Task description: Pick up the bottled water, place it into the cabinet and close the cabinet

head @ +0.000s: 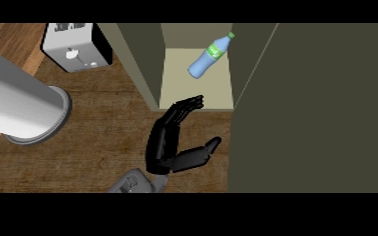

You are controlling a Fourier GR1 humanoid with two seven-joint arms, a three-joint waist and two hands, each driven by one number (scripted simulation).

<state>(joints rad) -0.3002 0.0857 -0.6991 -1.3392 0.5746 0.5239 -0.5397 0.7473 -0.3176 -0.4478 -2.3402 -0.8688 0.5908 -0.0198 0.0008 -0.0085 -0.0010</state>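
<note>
Blue and clear with a green cap and label, the bottled water (209, 58) lies tilted inside the cabinet (140, 60), on its pale inner floor, cap end toward the upper right and almost against the right inner wall. Nothing holds it.

From the head view, the cabinet is olive green; its door (310, 110) stands swung open and fills the right side of the view as a broad dark panel.

One black hand (168, 142) shows, coming up from the lower edge on a grey forearm (136, 182) (which arm it belongs to cannot be told from this view alone; it sits just left of the open door). Its fingers (184, 107) are partly bent, curving to the right, tips just over the front lip of the cabinet floor, and the thumb (208, 146) is spread wide to the right. It holds nothing and is well apart from the bottle.

On the wooden counter (96, 125), a silver toaster (74, 47) sits at the upper left, and a large grey cylinder (28, 107) lies at the left edge.
</note>
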